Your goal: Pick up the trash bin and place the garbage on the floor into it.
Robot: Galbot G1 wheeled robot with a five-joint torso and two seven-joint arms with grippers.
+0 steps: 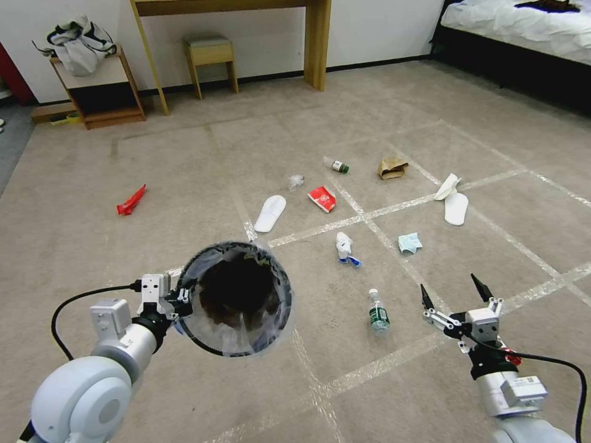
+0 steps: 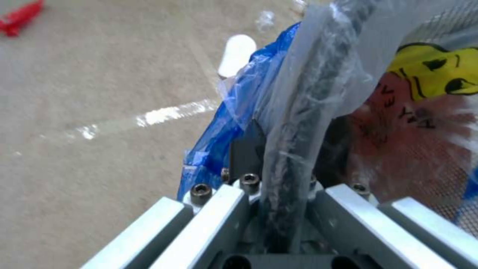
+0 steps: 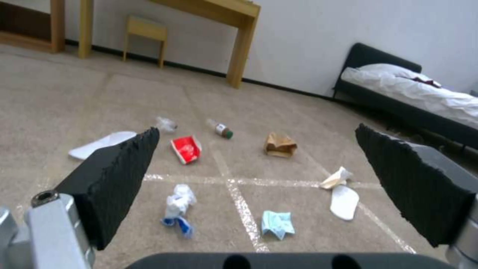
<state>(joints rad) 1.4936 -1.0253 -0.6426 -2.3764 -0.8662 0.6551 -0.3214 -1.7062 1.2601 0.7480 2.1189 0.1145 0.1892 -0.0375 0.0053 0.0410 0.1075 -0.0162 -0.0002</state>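
Two grippers appear over a beige short-pile carpet floor (image 1: 184,184) crossed by pale worn tape lines. Largest in the room are a dark-framed bed with white bedding (image 1: 523,24) at the far right and a light wooden desk (image 1: 317,43) against the far wall. Nearer, the small round trash bin lined with a clear plastic bag (image 1: 237,298) is held off the floor at lower left, its mouth tipped toward the head camera; the left gripper (image 1: 180,296) is clamped on its rim, with blue bag edging beside the clamp in the left wrist view. The right gripper (image 1: 455,292) hovers at lower right, its black fingers (image 3: 117,175) spread wide and empty. Litter on the floor, in descending size: two white flat slippers (image 1: 270,213) (image 1: 456,208), a brown paper bag (image 1: 392,167), a clear plastic bottle with green label (image 1: 378,314), a red wrapper (image 1: 131,200), a light blue face mask (image 1: 409,242).
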